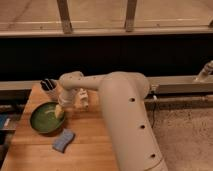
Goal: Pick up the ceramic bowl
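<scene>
The gripper (60,111) sits at the three o'clock rim of the ceramic bowl (42,120); whether it is spread or clamped cannot be told. A blue sponge (63,141) lies at the bowl's five o'clock.

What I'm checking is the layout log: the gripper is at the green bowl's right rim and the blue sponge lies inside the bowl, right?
Not quite. The camera view shows the sponge on the table, in front of the bowl, not inside it. The gripper is at the bowl's right rim.
</scene>
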{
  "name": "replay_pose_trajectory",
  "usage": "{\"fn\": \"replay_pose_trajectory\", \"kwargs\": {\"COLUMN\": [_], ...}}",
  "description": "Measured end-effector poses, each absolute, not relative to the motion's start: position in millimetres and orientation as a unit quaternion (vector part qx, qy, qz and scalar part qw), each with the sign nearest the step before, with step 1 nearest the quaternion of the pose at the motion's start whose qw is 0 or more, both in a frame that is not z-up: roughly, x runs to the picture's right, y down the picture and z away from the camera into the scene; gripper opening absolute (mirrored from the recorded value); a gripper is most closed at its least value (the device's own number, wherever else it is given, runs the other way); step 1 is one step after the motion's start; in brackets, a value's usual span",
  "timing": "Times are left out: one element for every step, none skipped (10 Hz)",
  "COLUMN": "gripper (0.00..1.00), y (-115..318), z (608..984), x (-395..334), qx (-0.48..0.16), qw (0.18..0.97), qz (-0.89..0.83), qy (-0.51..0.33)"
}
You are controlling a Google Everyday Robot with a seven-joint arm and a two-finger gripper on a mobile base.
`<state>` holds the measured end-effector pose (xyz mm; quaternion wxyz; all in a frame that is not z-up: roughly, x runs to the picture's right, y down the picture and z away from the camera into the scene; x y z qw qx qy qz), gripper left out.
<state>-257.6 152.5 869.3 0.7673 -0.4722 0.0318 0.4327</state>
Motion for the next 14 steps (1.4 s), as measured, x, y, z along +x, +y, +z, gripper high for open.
{"fn": "replay_pose_trajectory", "kwargs": {"gripper": [0.27,0.16,0.08,0.02,0.0,0.0,0.0,0.0,0.0,0.0,0.0,0.0,0.0,0.0], "y": [154,155,154,156,157,154,147,136,126,116,104,94,86,76], "z": [869,868,868,867,861,857,852,843,833,825,816,811,806,797], "x": [-259,-259,-258,-265,-275,-274,-267,-262,-257,-249,-233,-220,-210,-200], "qx": [-0.474,-0.474,-0.476,-0.48,-0.484,-0.484,-0.481,-0.476,-0.469,-0.461,-0.449,-0.438,-0.428,-0.415], "qw": [0.768,0.767,0.767,0.769,0.771,0.77,0.771,0.772,0.774,0.774,0.775,0.774,0.773,0.774], "qz": [0.431,0.43,0.429,0.421,0.415,0.415,0.418,0.422,0.426,0.433,0.445,0.457,0.467,0.478], "qy": [0.033,0.034,0.032,0.026,0.018,0.01,0.005,-0.004,-0.011,-0.015,-0.019,-0.023,-0.026,-0.031]}}
